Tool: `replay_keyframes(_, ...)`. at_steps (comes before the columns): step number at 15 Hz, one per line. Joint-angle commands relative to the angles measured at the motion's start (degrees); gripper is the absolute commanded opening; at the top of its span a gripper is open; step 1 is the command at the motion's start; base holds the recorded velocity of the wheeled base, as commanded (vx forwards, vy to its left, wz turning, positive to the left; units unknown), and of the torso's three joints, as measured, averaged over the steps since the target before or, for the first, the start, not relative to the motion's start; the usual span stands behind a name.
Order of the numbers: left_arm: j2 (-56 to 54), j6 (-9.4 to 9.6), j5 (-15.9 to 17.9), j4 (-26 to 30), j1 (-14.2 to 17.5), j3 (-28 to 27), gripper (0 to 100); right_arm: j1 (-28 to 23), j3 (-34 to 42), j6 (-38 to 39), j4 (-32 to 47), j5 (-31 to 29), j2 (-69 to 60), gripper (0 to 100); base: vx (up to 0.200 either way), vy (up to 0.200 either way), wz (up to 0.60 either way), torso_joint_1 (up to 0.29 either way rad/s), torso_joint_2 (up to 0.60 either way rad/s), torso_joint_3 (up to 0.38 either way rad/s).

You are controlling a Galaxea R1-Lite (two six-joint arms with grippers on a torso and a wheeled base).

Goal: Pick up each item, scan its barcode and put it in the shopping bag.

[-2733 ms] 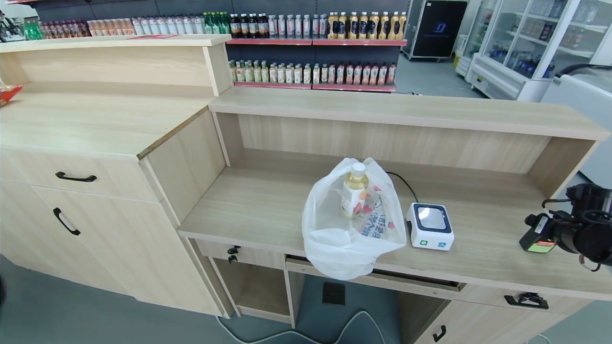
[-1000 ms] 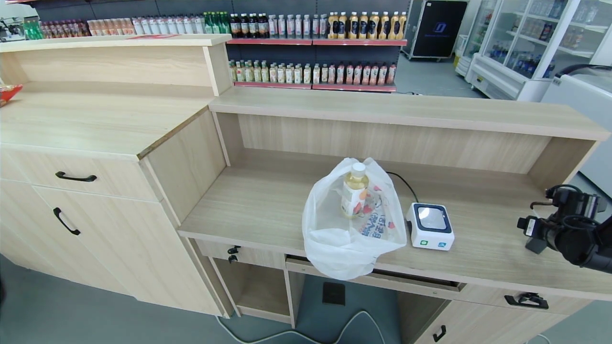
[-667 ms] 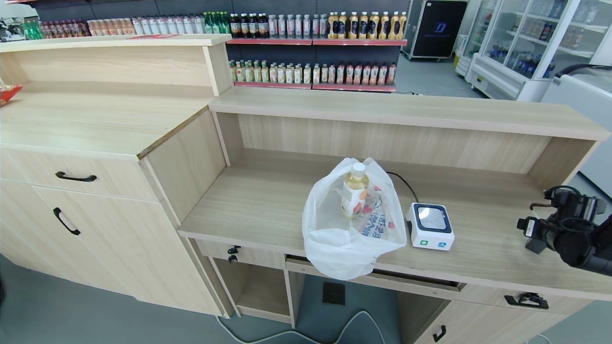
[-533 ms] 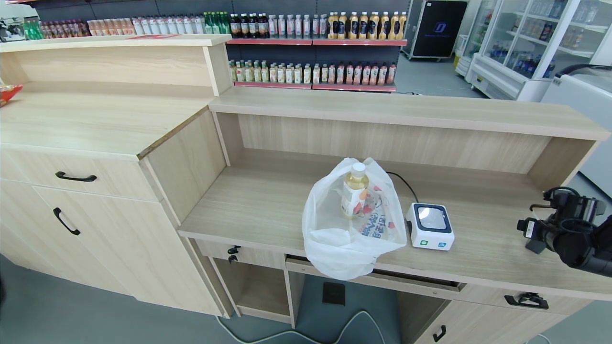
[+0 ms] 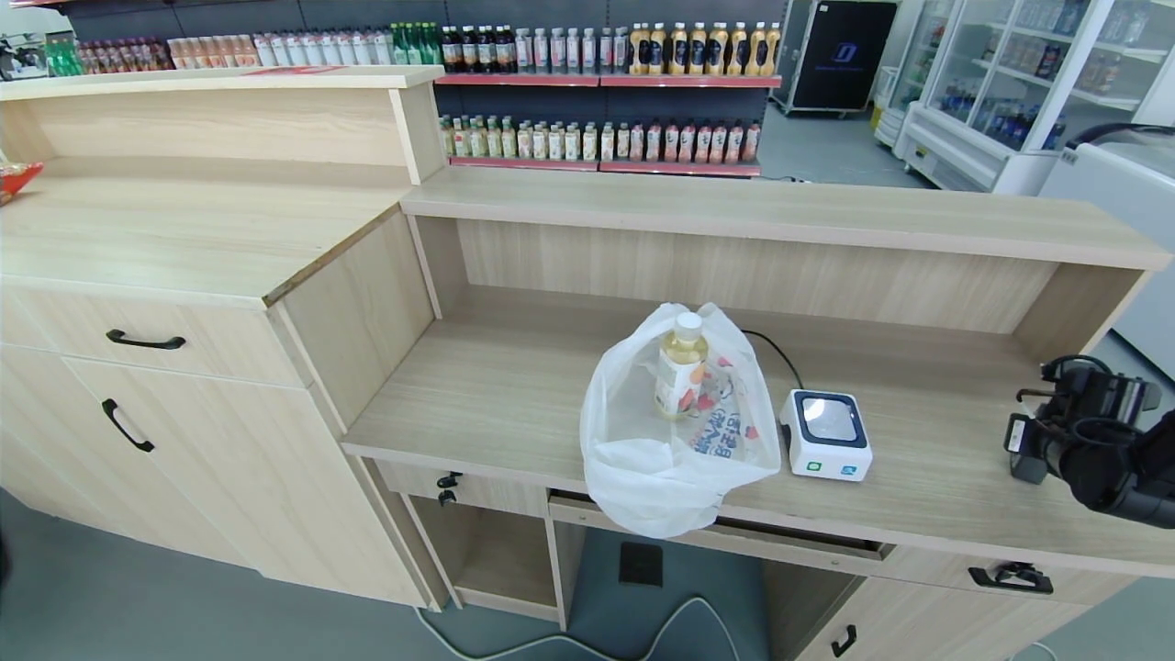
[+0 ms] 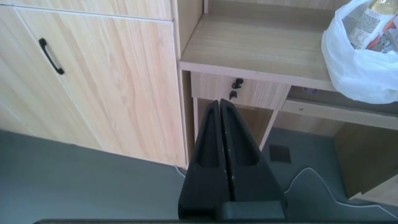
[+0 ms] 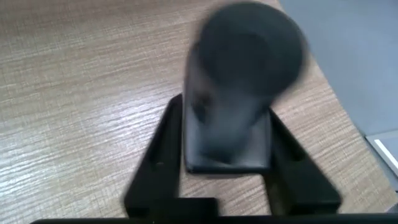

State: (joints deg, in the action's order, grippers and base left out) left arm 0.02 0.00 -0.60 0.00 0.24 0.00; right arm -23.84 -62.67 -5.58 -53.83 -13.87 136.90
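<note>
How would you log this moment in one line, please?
left gripper: shut, by wooden cabinet | right gripper: closing on dark grey round-topped item, over wooden counter | clear drink bottle: in white plastic bag

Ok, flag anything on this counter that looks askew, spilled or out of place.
Only the shopping bag: its lower part sags over the counter's front edge, not fully supported. The bottle inside stands upright, nothing is spilled, the scanner sits flat beside it. The right tool is closing on a dark item at the counter's right end.
</note>
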Motion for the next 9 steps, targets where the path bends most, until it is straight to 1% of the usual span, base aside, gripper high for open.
replay_keyframes(1,-0.02,0.00,-0.02,0.00,-0.07,0.00,0,-0.15,-0.26,-0.74,-0.48,-0.01,0.21,0,0.000,0.000,0.00,0.000,0.00,0.000)
replay_keyframes(5,-0.02,0.00,-0.02,0.00,0.02,0.00,0,-0.15,0.53,-4.44,-4.53,-0.01,-0.49,0,0.000,0.000,0.00,0.000,0.00,0.000)
replay_keyframes(7,-0.02,0.00,-0.02,0.00,0.02,0.00,0,0.29,3.70,-4.96,-8.66,0.07,-3.39,0,0.000,0.000,0.00,0.000,0.00,0.000)
replay_keyframes(8,-0.02,0.00,-0.02,0.00,-0.07,0.00,0,0.73,6.16,-4.61,-9.89,1.13,-6.29,0,0.000,0.000,0.00,0.000,0.00,0.000)
replay_keyframes(9,-0.02,0.00,-0.02,0.00,0.02,0.00,0,1.43,10.55,-4.52,-9.36,5.44,-12.80,0,0.000,0.000,0.00,0.000,0.00,0.000)
